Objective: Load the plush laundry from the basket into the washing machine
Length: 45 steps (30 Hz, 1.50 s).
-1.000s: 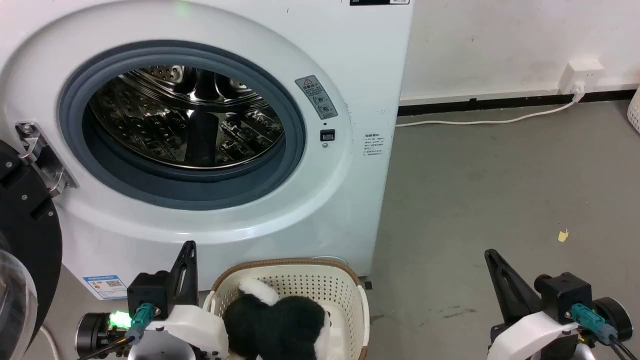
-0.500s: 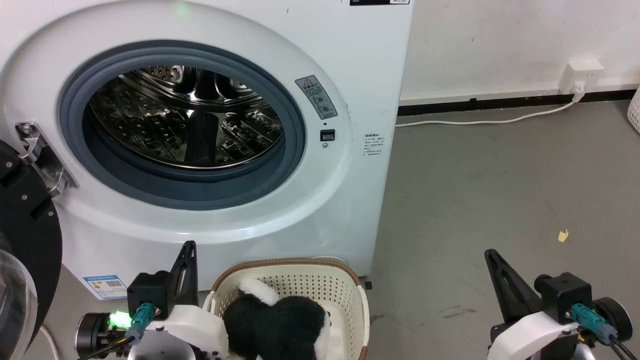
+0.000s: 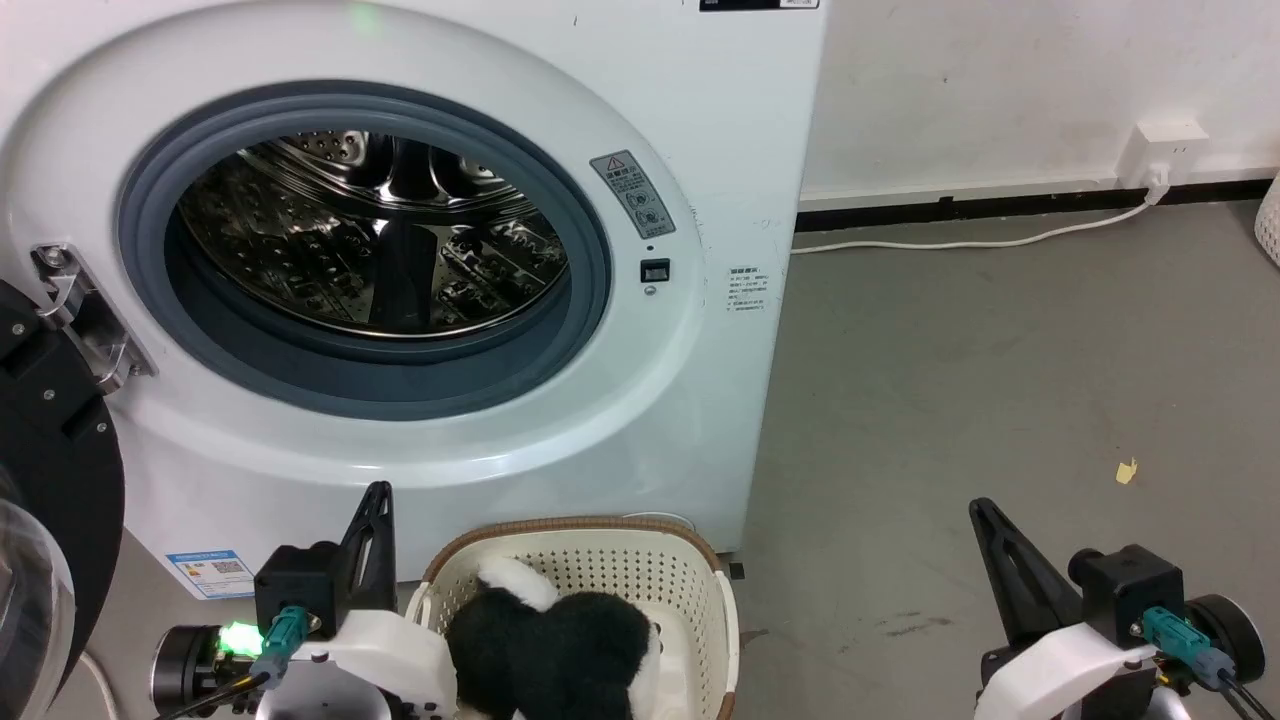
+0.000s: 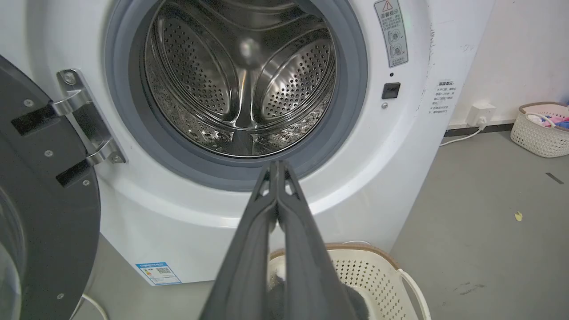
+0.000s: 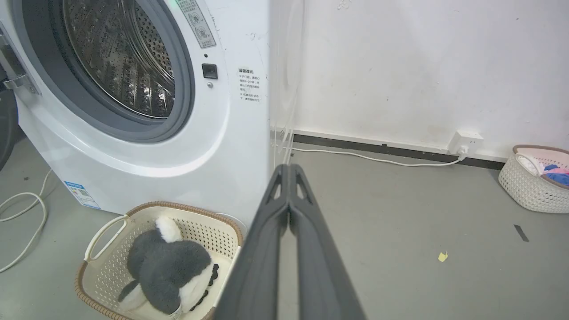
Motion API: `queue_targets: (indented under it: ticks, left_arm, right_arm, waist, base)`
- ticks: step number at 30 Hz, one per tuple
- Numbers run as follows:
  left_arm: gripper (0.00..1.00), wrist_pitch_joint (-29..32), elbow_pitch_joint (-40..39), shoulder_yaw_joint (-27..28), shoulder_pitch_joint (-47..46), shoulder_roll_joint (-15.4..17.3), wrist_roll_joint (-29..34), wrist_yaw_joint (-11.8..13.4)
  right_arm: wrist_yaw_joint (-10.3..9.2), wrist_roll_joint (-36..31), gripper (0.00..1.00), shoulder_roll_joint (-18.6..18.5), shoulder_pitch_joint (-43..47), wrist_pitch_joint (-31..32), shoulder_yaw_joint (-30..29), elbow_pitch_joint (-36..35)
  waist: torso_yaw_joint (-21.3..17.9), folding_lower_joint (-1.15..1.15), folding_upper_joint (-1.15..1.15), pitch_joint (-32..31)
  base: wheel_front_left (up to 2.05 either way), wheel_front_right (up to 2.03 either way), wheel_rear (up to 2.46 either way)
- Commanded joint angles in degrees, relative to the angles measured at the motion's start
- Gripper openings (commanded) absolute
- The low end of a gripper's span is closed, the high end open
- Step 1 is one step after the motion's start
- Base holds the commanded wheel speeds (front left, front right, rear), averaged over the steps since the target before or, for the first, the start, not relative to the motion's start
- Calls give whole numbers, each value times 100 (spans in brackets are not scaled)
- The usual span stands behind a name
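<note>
While both arms sit low in the head view, the left gripper (image 3: 379, 493) points its dark fingers up toward the washing machine (image 3: 720, 100), whose open porthole and steel drum (image 3: 380, 230) lie beyond the tips. Just to that gripper's right sits the basket (image 3: 620, 570), close against the washer's front, with the plush laundry (image 3: 550, 645) lying inside it, black bulk toward the arm and white furry end toward the machine. The black-rimmed door (image 3: 50, 480) hangs open off to the gripper's left. The right gripper (image 3: 981, 509) hovers over bare grey floor, well apart from the basket on its left.

Seen from the left wrist, the left gripper (image 4: 276, 169) has its two fingers pressed together at the tips, with nothing between them. Straight ahead of the tips is the lower edge of the grey gasket, with the drum (image 4: 240, 80) above it. Beneath the fingers is the basket (image 4: 369, 271), where a patch of dark fur (image 4: 358, 306) peeks out beside the right finger.

From the right wrist, the right gripper (image 5: 289, 168) is likewise closed tip to tip and empty. Down to its left the plush laundry (image 5: 166, 266) fills much of the basket (image 5: 106, 275). Far off to its right, a second basket (image 5: 529, 191) of coloured clothes stands by the wall.
</note>
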Motion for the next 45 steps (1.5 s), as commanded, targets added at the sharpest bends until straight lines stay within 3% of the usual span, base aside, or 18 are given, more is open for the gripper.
queue_targets:
  ticks: [1,30,31,45]
  left_arm:
    - [0,2,-26,12,88,0,9,-25]
    - [0,2,-26,12,88,0,9,-25]
    - [100,0,0,0,0,0,-1,0]
    - [100,-130,124,-160,-1,0,-213,81]
  right_arm:
    - [-5,-42,0,16,-67,3,-14,-25]
    - [-5,-42,0,16,-67,3,-14,-25]
    - [0,1,100,0,0,0,0,0]
    - [0,214,100,0,57,-130,-6,104]
  waist:
    - [0,0,0,0]
    - [0,0,0,0]
    - [0,0,0,0]
    - [2,0,0,8]
  base:
    - [0,0,0]
    - [0,0,0]
    - [0,0,0]
    - [0,0,0]
